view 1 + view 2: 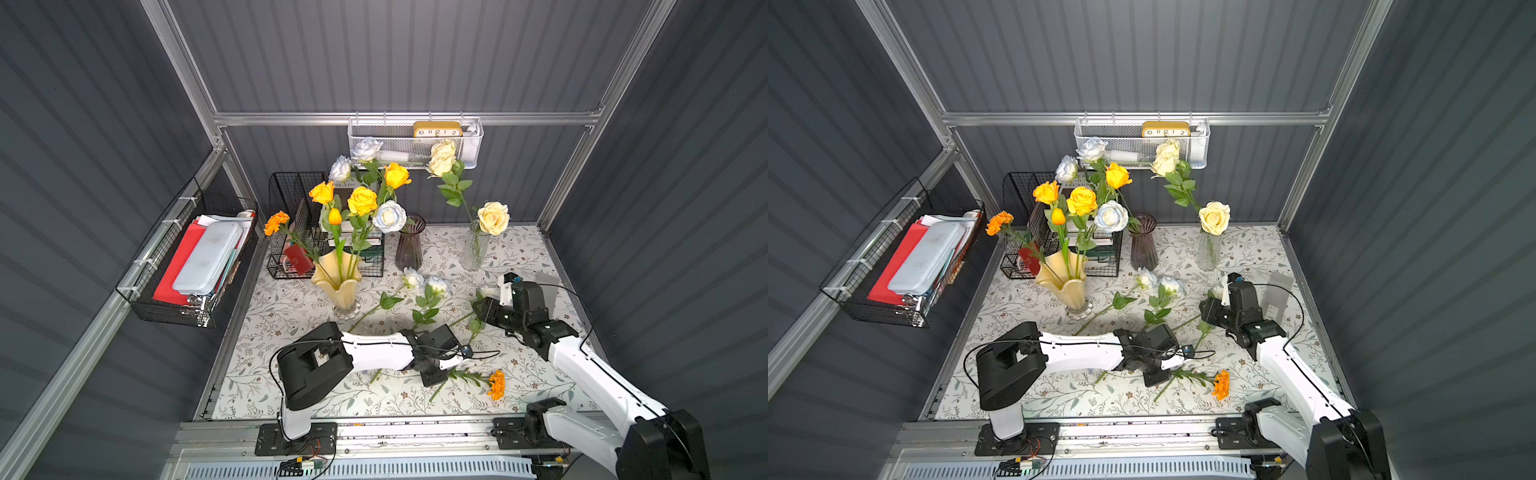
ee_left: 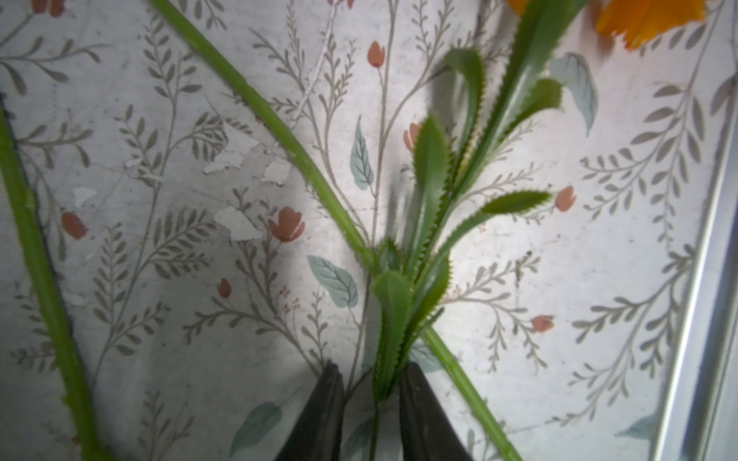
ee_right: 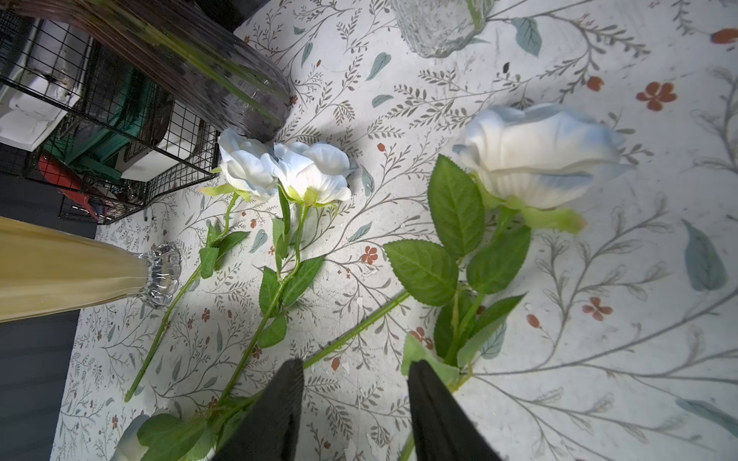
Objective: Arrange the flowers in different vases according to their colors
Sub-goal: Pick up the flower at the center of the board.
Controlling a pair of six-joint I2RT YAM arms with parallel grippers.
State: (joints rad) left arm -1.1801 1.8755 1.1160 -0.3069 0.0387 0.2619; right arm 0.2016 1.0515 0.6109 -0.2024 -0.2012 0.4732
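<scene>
Marigold (image 1: 496, 384): flat on the table (image 1: 374, 399) near its front edge, head toward the right arm's side.
Long axis: stem runs sideways from head to under left gripper (image 2: 371, 365).
Nearer arm: left; laid low, wrist bent down over stem.
Left jaws: narrow, astride leafy stem, gap showing one side; not yet clamped.
Crossing: rose stem (image 2: 279, 131) just beside jaws.
Right gripper (image 3: 351, 367): spread, empty, above white roses (image 3: 311, 171).

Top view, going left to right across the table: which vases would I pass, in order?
yellow vase → purple vase → clear vase
</scene>
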